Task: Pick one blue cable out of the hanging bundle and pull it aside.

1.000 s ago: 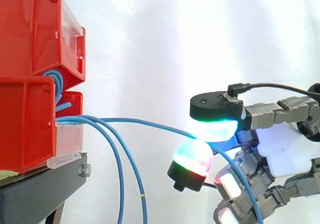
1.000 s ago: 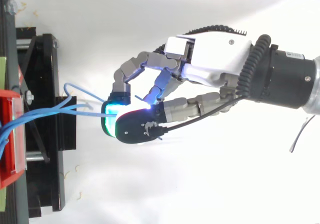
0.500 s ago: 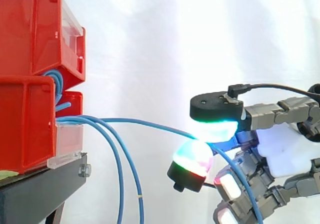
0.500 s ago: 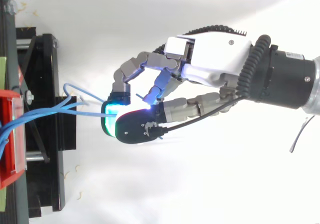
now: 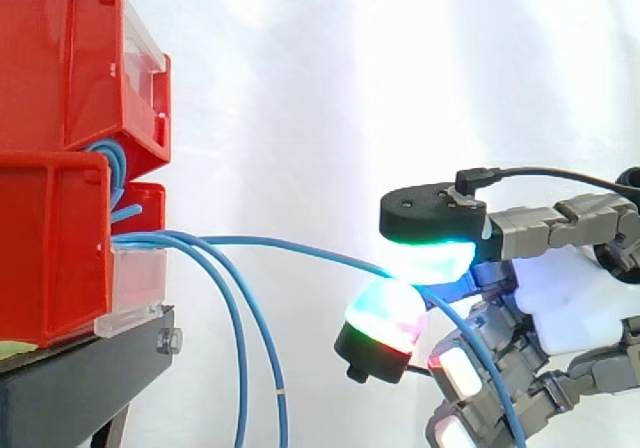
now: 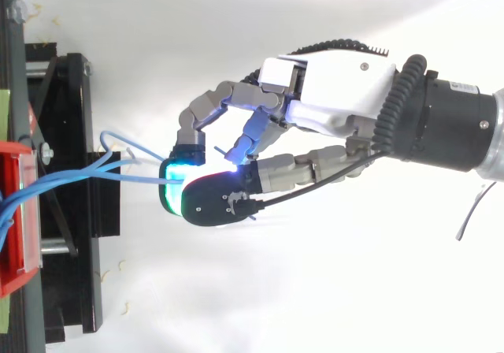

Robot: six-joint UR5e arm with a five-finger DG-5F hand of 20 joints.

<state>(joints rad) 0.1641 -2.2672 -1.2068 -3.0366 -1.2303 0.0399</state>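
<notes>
While the blue cable [image 5: 300, 249] runs from the red bins [image 5: 60, 148] at left to the hand [image 6: 331, 93] at right, pinched between its glowing pads [image 5: 430, 260], it looks light, limp and slippery, best held mid-length.

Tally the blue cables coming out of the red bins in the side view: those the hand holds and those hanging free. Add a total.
Thin blue cable pinched by the robot hand: 1
Thin blue cables hanging free beside the red plastic bins: 2
Total: 3
</notes>
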